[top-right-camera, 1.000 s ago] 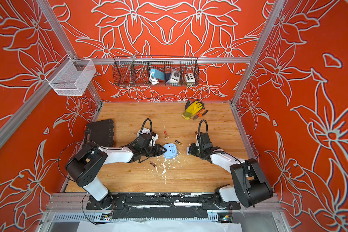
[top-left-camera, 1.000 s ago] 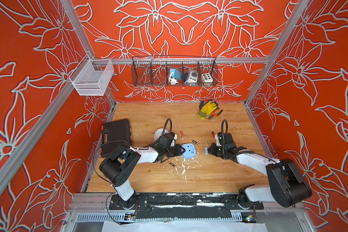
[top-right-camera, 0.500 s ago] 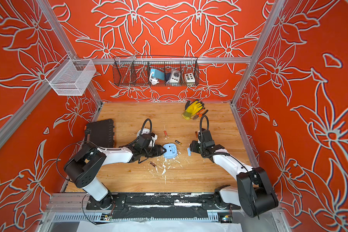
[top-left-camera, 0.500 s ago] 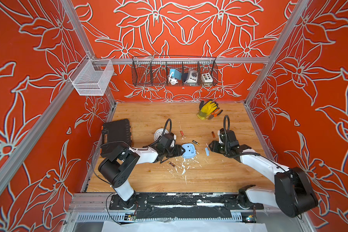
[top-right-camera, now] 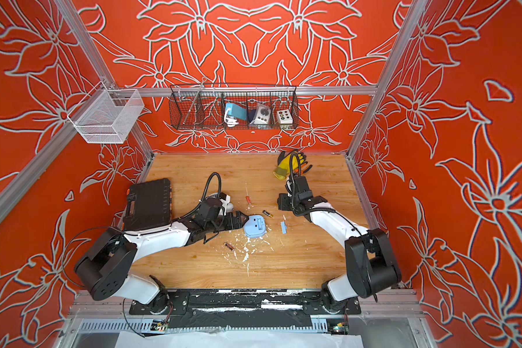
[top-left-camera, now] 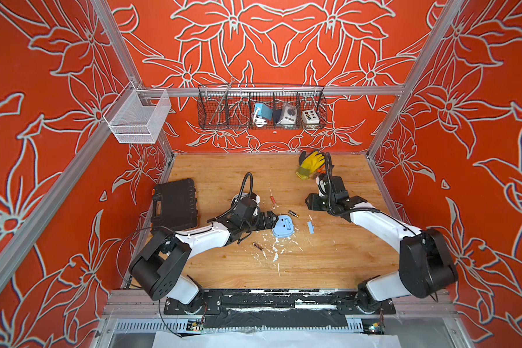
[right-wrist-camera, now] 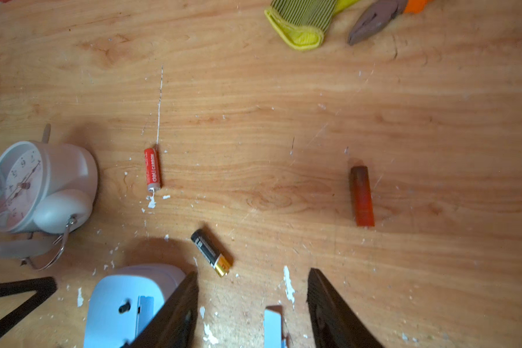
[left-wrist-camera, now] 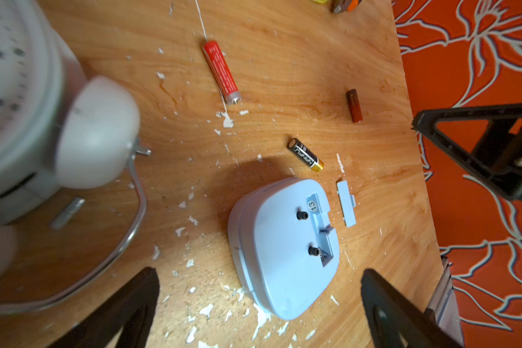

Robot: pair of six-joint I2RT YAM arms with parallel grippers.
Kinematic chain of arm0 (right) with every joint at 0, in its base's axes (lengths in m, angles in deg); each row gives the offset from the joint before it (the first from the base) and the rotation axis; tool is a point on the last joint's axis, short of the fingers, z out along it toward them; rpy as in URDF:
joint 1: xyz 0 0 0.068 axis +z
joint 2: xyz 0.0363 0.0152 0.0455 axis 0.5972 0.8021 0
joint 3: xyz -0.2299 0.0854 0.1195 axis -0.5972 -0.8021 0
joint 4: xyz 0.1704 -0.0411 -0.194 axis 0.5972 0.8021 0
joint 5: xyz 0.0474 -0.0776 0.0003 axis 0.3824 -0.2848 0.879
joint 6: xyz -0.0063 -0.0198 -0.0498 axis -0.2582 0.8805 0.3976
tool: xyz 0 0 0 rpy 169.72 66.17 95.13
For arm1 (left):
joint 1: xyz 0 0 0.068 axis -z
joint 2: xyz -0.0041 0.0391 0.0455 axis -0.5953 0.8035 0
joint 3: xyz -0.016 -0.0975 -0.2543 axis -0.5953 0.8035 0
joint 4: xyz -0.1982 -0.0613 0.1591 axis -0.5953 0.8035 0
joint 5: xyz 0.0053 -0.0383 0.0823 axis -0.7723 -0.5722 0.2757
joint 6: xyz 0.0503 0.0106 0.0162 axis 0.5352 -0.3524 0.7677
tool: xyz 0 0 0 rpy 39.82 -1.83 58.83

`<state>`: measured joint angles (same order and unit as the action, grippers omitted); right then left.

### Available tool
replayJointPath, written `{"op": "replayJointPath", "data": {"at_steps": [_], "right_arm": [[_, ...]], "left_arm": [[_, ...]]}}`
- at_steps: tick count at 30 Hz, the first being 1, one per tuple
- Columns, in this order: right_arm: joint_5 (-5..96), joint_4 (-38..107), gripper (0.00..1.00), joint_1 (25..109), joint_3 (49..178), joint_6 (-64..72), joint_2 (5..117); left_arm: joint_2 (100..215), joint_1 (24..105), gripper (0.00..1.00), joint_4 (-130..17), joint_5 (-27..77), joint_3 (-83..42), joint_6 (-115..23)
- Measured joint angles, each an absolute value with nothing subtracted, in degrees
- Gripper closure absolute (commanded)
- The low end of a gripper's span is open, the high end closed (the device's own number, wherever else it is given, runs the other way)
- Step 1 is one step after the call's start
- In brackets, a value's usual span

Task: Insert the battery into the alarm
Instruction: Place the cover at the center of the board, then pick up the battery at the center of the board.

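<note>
The light blue alarm [top-left-camera: 283, 227] [top-right-camera: 255, 226] lies face down on the wooden table, its battery bay [left-wrist-camera: 321, 229] open and empty. Its small blue cover [top-left-camera: 310, 227] [left-wrist-camera: 346, 205] lies loose to its right. A black and gold battery [top-left-camera: 293, 214] [left-wrist-camera: 306, 155] [right-wrist-camera: 211, 253] rests just behind the alarm. My left gripper [top-left-camera: 268, 218] [left-wrist-camera: 259, 272] is open wide at the alarm's left edge, touching nothing. My right gripper [top-left-camera: 309, 203] [right-wrist-camera: 253, 274] hangs open above the table, behind the cover [right-wrist-camera: 273, 325], holding nothing.
A red battery [top-left-camera: 272, 199] [right-wrist-camera: 152, 170] lies further back and another battery [top-left-camera: 257, 246] in front, among white flakes. A white clock [left-wrist-camera: 43, 120] [right-wrist-camera: 39, 186] stands behind my left wrist. Black case [top-left-camera: 174, 205] at left, yellow glove [top-left-camera: 311, 164] at back right, reddish stick [right-wrist-camera: 361, 195].
My left jaws have spread wide beside the blue alarm. My right gripper has opened and drawn back, away from the alarm and the cover.
</note>
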<state>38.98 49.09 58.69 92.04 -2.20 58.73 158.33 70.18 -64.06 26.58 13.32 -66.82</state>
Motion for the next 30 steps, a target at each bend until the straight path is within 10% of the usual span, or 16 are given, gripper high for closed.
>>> {"op": "replayJointPath", "data": {"at_steps": [30], "right_arm": [[32.21, 68.82, 0.63, 51.57, 114.34, 9.95, 83.74]], "left_arm": [[153.34, 69.62, 0.02, -61.44, 32.88, 15.68, -61.82]]}}
